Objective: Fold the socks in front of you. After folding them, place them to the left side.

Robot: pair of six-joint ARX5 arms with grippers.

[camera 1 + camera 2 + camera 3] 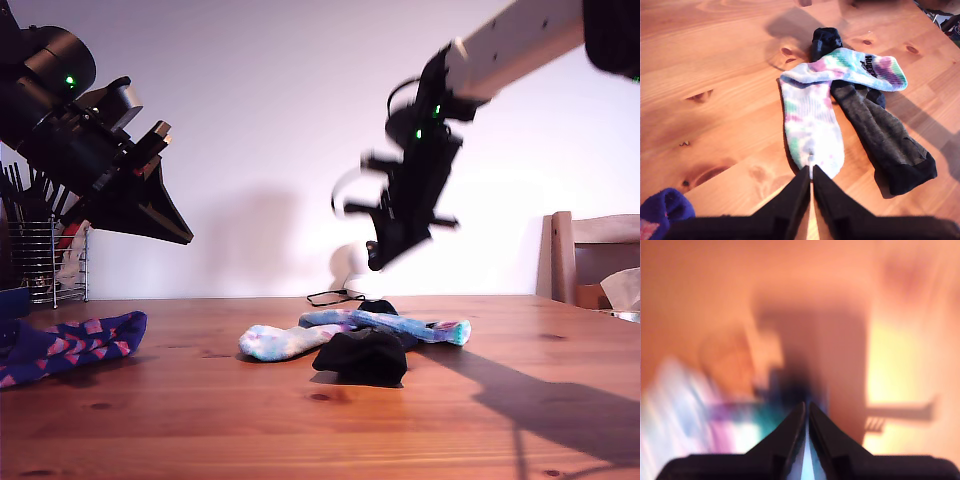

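Observation:
A pile of socks lies mid-table: one pastel tie-dye sock (285, 341) (812, 120) stretched flat, a second tie-dye sock (400, 325) (855, 67) draped across it, and a dark grey-black sock (362, 357) (885, 140) beside them. A small black bundle (826, 40) sits behind the pile. A navy sock with pink blocks (75, 345) (662, 210) lies at the exterior view's left. My first gripper (185, 238) (811, 172) hangs shut and empty above the navy sock, aimed at the pile. My second gripper (372, 262) (806, 407), blurred, hovers shut and empty above the pile.
A wire rack (50, 262) holding items stands at the back on the exterior view's left. A wooden chair (590, 255) is at that view's right edge. A thin black cable (335, 296) lies on the wooden table (200, 420) behind the pile.

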